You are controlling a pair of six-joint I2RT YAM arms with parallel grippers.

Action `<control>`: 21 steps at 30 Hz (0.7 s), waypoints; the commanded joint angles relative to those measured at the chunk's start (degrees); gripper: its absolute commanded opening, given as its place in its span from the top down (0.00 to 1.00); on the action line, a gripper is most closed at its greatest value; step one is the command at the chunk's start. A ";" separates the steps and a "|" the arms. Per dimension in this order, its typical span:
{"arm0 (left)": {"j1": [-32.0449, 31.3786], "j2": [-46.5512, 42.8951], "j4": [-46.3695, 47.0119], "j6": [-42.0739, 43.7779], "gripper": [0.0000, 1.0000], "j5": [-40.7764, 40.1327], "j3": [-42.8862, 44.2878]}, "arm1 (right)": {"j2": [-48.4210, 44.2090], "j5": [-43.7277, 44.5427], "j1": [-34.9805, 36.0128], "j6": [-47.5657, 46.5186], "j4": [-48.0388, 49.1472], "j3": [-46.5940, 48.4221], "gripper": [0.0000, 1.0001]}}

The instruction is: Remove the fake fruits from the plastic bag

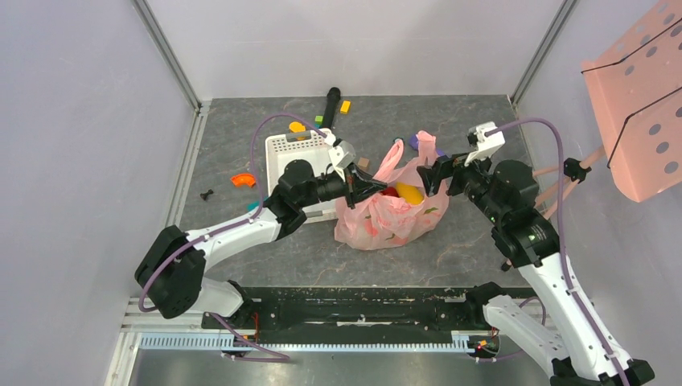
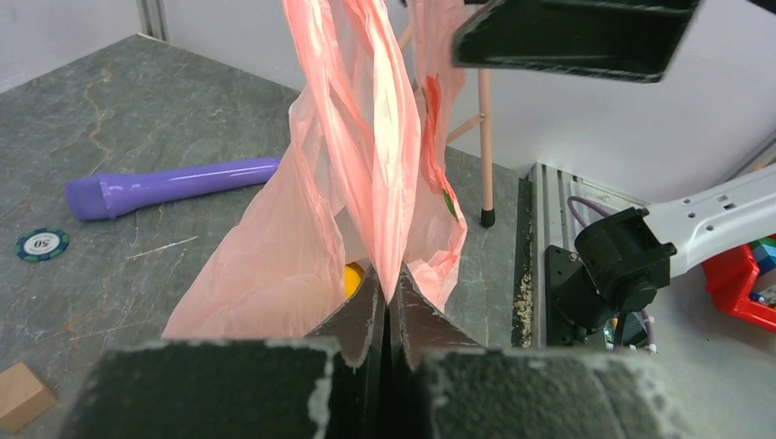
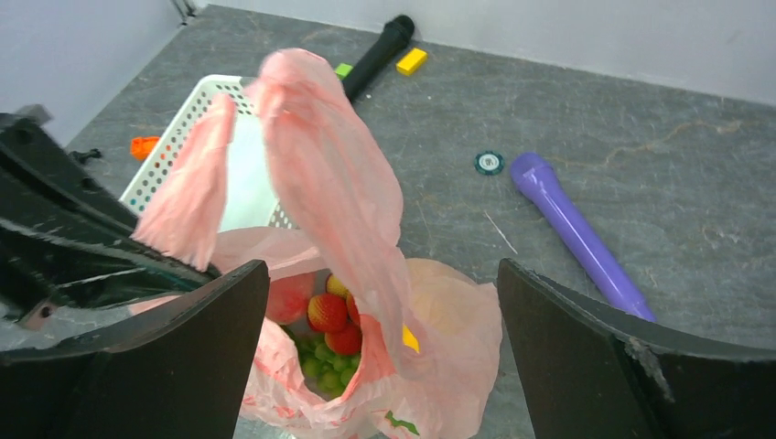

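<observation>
Pinching a fold of the bag (image 1: 386,215) near its mouth with the left gripper (image 2: 388,302), fingers clenched flat on the pink film and lifting that side off the table (image 1: 482,121). Hovering the right gripper (image 1: 430,177) over the opposite side of the mouth, jaws spread wide, grasping nothing, one finger on either side of the raised handle (image 3: 316,146) without clearly touching it. Resting the bag's bottom on the table between the two arms, just right of the basket (image 1: 281,149), with the mouth gaping upward. Showing the fruits (image 3: 329,315) inside, none of them out on the table: red berries (image 3: 346,340) lying in the middle, small green balls (image 3: 320,368) sitting just below them, a pink round fruit (image 3: 288,297) pressing against the left wall, and a yellow fruit (image 1: 408,193) peeking out near the rim. Drooping a second handle (image 3: 188,197) toward the basket. Lying well apart from the bag, on the far side of the table: a purple cylinder (image 3: 576,233), a round chip (image 3: 489,163) beside its end, a black cylinder (image 3: 380,50) and a yellow block (image 3: 412,61) next to it. Sitting left of the basket: an orange piece (image 1: 242,181). Lying near the left gripper in the left wrist view: a wooden block (image 2: 23,395).
</observation>
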 commanded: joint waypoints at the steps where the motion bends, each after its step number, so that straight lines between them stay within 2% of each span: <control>1: -0.22 -1.88 -1.77 2.26 0.96 -1.55 2.78 | -0.41 -3.76 -0.04 -3.05 1.96 3.78 0.02; 5: -0.24 -1.79 -3.01 2.15 0.96 -2.04 3.09 | 2.11 -0.65 0.01 -3.57 -4.35 9.45 0.02; 10: -0.24 -2.12 -3.49 2.06 0.96 -2.53 3.08 | 1.82 -3.34 0.02 0.40 -1.55 15.66 0.02; 15: -0.23 -2.79 -4.26 2.06 0.96 -2.53 3.51 | 12.42 -6.95 -0.03 5.37 -9.34 31.07 0.02; 19: -0.24 -3.28 -4.91 2.14 0.96 -2.53 3.64 | 15.62 -9.38 0.55 8.28 -8.39 33.02 0.02; 20: -0.25 -3.32 -5.19 2.36 0.96 -2.53 3.58 | 15.50 -9.35 1.15 8.96 -7.63 32.53 0.05; 21: -0.26 -3.36 -5.44 2.49 0.96 -2.65 3.53 | 15.37 -8.62 1.89 9.34 -7.12 32.12 0.14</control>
